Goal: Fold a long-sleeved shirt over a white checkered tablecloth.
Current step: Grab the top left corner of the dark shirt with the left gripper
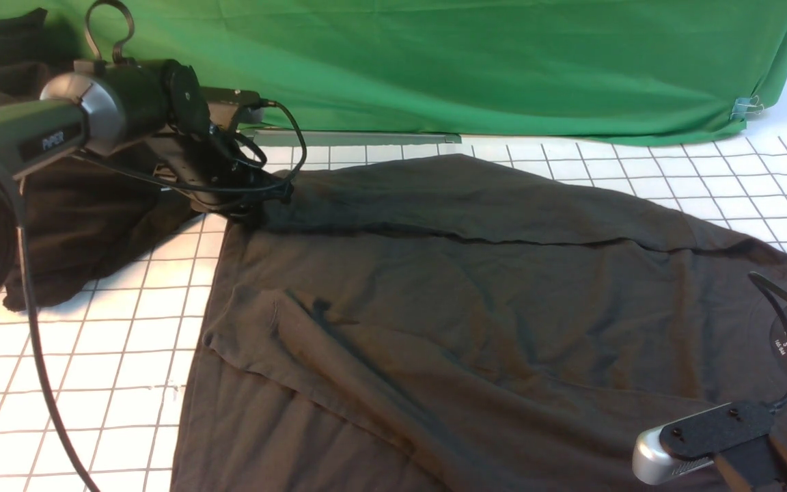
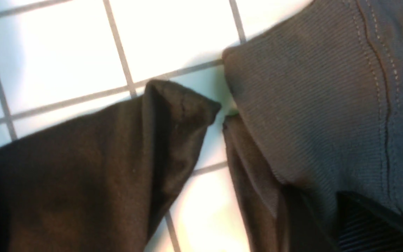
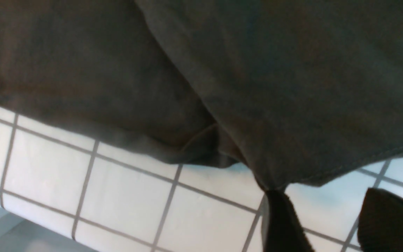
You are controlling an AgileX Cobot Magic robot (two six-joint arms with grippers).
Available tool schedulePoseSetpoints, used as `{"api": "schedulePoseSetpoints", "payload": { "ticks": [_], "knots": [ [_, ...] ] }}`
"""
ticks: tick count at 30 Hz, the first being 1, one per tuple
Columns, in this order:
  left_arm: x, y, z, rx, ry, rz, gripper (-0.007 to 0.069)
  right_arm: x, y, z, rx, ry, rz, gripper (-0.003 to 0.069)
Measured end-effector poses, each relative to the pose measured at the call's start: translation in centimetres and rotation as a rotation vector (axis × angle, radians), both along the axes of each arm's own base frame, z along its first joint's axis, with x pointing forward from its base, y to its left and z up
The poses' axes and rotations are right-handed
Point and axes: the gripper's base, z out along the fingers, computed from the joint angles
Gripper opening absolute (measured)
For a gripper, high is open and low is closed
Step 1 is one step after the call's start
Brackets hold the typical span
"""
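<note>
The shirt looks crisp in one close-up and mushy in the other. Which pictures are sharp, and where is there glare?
Left wrist view: the shirt shows its ribbed weave sharply, but the tablecloth glares to blank white. Right wrist view: the shirt is dim and soft, its weave lost. Front view: even light, mild shadows in the folds, little glare.

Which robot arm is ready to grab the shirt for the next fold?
Probably left: the left gripper sits on the long-sleeved shirt's far left corner, ribbed edge against a finger. The right gripper is open, fingers beside the shirt's edge, over tablecloth.
</note>
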Motion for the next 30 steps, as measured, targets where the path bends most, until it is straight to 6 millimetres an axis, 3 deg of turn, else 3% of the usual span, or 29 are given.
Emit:
{"api": "schedulePoseSetpoints", "payload": {
  "ticks": [6,20,26,30],
  "knots": [
    [-0.1,0.0,1.4,0.003,-0.032,-0.020,0.0107,0.0,0.0,0.0,0.000,0.000,0.000,0.0305],
    [-0.3,-0.1,1.4,0.003,-0.022,-0.047,0.0118,0.0,0.0,0.0,0.000,0.000,0.000,0.0305],
    [-1.0,-0.3,1.6,-0.023,0.061,-0.047,0.0024,0.0,0.0,0.0,0.000,0.000,0.000,0.0305],
    [-2.3,-0.9,3.9,-0.113,0.135,-0.047,0.0019,0.1,0.0,0.0,0.005,-0.016,0.001,0.0305]
  ]
}}
